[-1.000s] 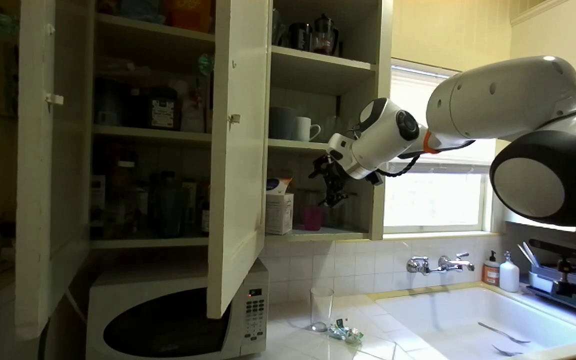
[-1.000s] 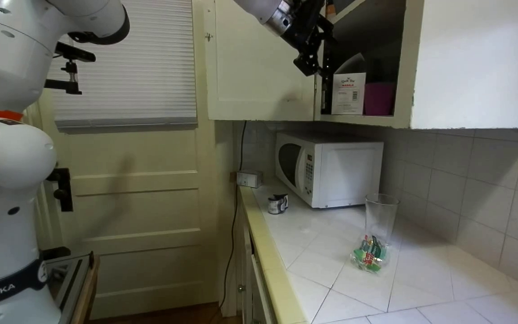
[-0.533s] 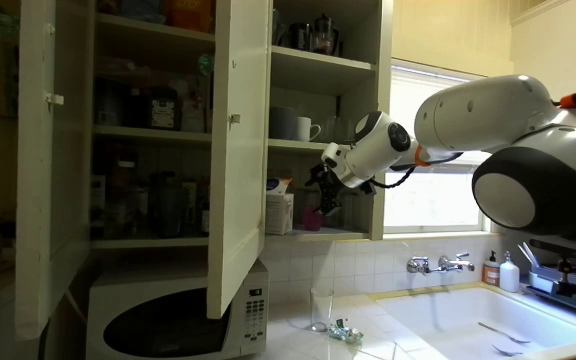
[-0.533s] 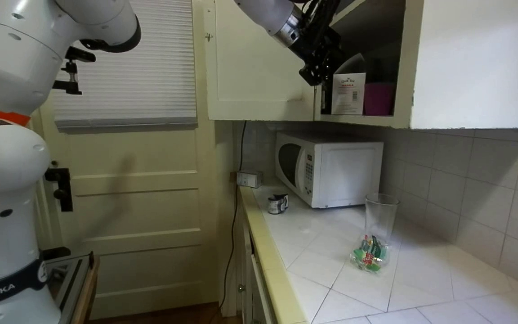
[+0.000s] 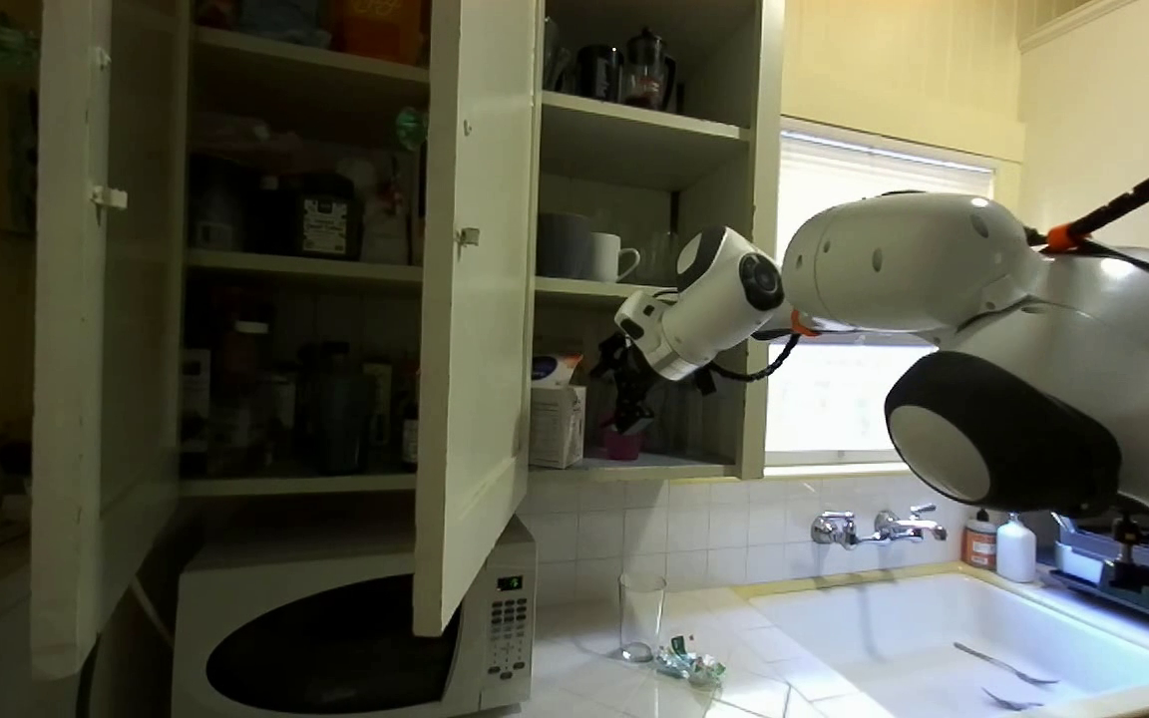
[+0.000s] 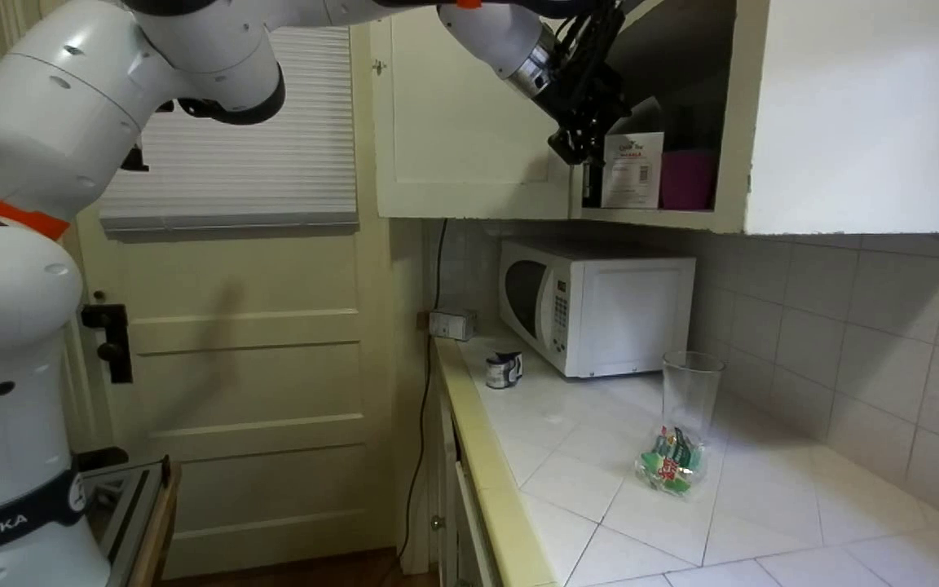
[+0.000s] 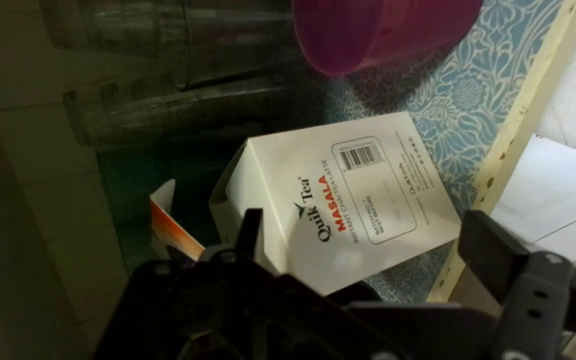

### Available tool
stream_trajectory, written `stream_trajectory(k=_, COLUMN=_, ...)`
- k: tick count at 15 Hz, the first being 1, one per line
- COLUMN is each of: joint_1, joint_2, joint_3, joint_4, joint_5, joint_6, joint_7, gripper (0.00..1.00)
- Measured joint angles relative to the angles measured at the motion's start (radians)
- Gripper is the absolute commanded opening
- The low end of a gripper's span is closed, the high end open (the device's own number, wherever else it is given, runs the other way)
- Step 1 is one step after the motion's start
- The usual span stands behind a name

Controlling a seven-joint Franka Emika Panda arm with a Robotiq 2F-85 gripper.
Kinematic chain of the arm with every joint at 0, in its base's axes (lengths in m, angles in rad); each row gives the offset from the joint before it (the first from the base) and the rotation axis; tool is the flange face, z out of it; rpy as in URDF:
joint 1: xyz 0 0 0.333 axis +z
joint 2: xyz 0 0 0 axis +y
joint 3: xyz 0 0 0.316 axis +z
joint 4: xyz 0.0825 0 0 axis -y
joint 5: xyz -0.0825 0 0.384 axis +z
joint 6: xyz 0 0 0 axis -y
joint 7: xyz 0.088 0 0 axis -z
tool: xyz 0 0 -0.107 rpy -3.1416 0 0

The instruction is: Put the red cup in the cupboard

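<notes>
The red cup, a pinkish-red tumbler, stands on the lowest shelf of the cupboard. It shows in both exterior views [image 5: 622, 446] [image 6: 688, 181] and at the top of the wrist view [image 7: 393, 30]. The cream-white cupboard [image 5: 760, 299] has its doors open; its frame also shows in an exterior view [image 6: 751, 106]. My gripper [image 5: 618, 391] is at the lowest compartment, in front of and above the cup, hiding part of its upper side. It also shows beside the tea box in an exterior view [image 6: 588, 140]. In the wrist view its fingers [image 7: 363, 230] are wide apart and hold nothing.
A white tea box [image 7: 363, 195] stands beside the cup, ahead of the fingers. Clear glasses [image 7: 178, 100] stand behind. An open cupboard door [image 5: 480, 329] is close to the gripper. Below are a microwave [image 6: 628, 314], a tall glass [image 6: 691, 391] and a sink [image 5: 864, 618].
The arm has reached farther forward and my gripper has moved lower, toward the tea box and cup. The cup, box and doors have not moved.
</notes>
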Motion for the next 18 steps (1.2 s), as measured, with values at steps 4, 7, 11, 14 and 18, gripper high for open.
stream_trajectory(k=4, joint_1=-0.042, joint_2=0.060, joint_3=-0.003, joint_4=0.096, joint_5=0.000, joint_6=0.029, joint_7=0.112, gripper=1.00)
stream_trajectory(k=7, joint_1=-0.082, joint_2=0.086, joint_3=-0.003, joint_4=0.162, joint_5=0.001, joint_6=0.049, joint_7=0.171, gripper=1.00)
stream_trajectory(k=11, joint_1=-0.132, joint_2=0.130, joint_3=-0.004, joint_4=0.255, joint_5=0.001, joint_6=0.122, joint_7=0.236, gripper=1.00)
stream_trajectory(k=14, joint_1=-0.165, joint_2=0.169, joint_3=-0.003, joint_4=0.330, joint_5=0.002, joint_6=0.158, joint_7=0.287, gripper=1.00)
stream_trajectory(k=18, joint_1=-0.211, joint_2=0.212, joint_3=0.001, joint_4=0.413, joint_5=0.011, joint_6=0.180, joint_7=0.334, gripper=1.00)
